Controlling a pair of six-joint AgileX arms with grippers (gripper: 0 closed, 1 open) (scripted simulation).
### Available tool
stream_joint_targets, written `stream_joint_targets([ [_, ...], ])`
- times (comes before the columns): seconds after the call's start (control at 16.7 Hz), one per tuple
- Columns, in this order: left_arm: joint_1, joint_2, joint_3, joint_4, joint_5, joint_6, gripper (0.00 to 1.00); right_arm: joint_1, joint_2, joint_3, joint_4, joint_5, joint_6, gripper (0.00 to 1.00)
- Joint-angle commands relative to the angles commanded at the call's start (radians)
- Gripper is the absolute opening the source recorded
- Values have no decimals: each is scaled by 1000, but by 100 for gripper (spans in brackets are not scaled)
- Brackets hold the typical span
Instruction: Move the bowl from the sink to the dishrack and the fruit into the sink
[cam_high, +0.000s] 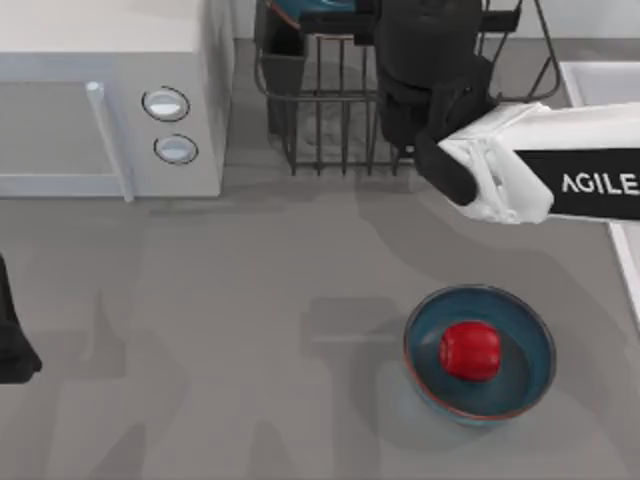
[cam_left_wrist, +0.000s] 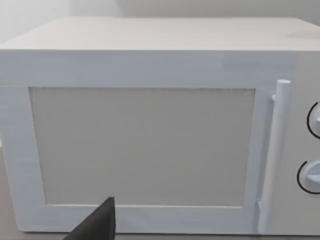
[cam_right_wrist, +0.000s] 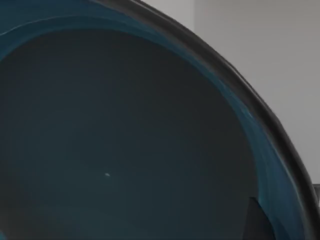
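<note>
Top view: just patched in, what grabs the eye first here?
The red fruit sitting inside a blue bowl on the grey table, toward the top view's right. Next, my right arm reaching over the dishrack at the back, where a second blue bowl sits close under its wrist camera. The white microwave stands at the back left.
</note>
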Motion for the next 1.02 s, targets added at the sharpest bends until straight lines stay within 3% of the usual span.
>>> stream_joint_targets([
  [0.78,0,0,0,0,0,0,100,0,0,0,0,0,0,98],
  [1.02,0,0,0,0,0,0,100,0,0,0,0,0,0,100],
])
